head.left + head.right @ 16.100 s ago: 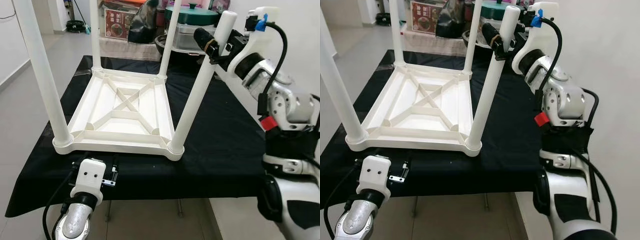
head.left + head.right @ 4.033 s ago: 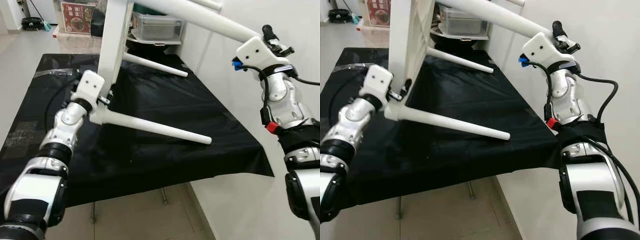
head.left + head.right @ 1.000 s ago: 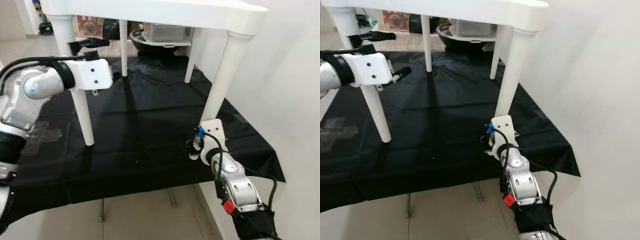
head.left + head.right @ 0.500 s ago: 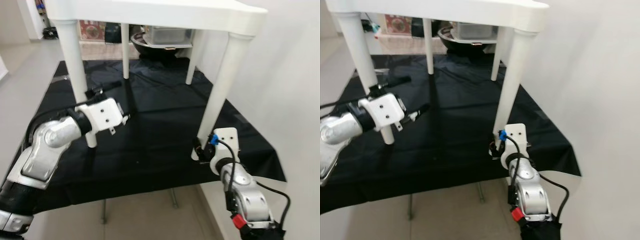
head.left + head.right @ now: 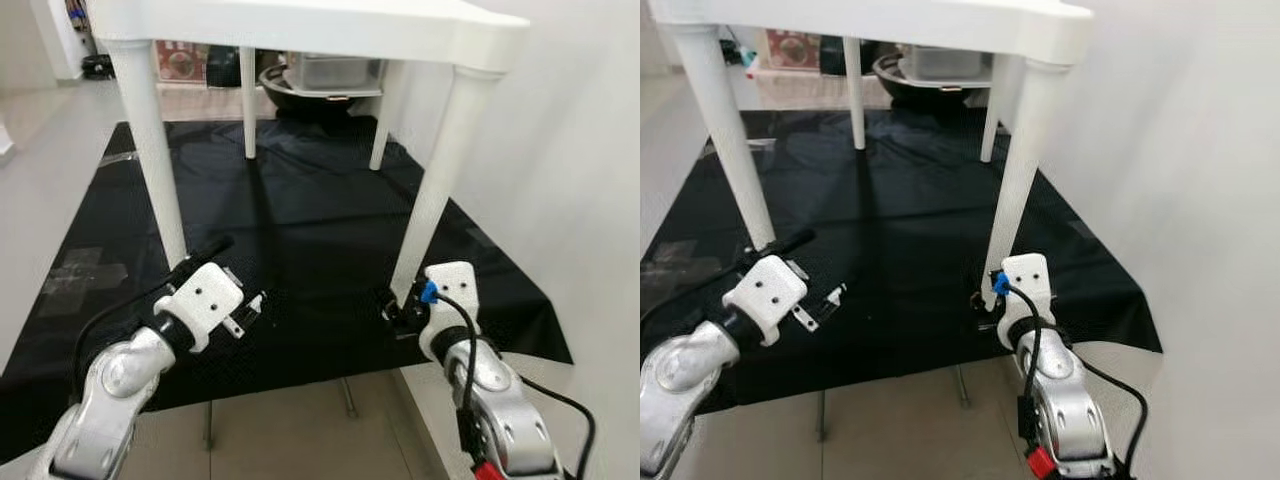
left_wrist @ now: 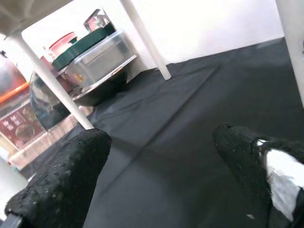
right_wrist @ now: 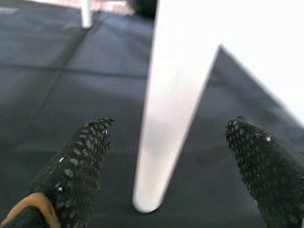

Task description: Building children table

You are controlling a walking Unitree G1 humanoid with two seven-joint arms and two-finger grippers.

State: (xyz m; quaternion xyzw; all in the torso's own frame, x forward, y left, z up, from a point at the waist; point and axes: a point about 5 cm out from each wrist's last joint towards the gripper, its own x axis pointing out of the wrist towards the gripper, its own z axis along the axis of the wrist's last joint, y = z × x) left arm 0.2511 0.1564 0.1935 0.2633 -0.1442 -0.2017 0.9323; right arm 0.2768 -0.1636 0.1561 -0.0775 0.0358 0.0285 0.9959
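Black-draped table pushed close to a white wall, clutter of tubs and a dark bowl at its far edge. Upright on the cloth, on all 4 legs — the white children's table, top filling the upper part of the head views, 2 far legs near the far edge, 2 near legs close to the near edge.

Left hand off the near-left leg, hovering just beside and below it over the near edge of the cloth, fingers spread wide with nothing but black cloth between them. Right hand low at the near-right corner, fingers apart on either side of the foot of the near-right leg, straddling without touching, the foot planted on the cloth.

Step in hand, by the look of it: letting go after setting the assembled piece on its feet, so the build seems nearly or wholly done. Next move likely calls for drawing the right hand straight back from the leg without nudging it — near-right foot close to the table's corner, little margin — and then perhaps a check that all 4 feet sit flat.
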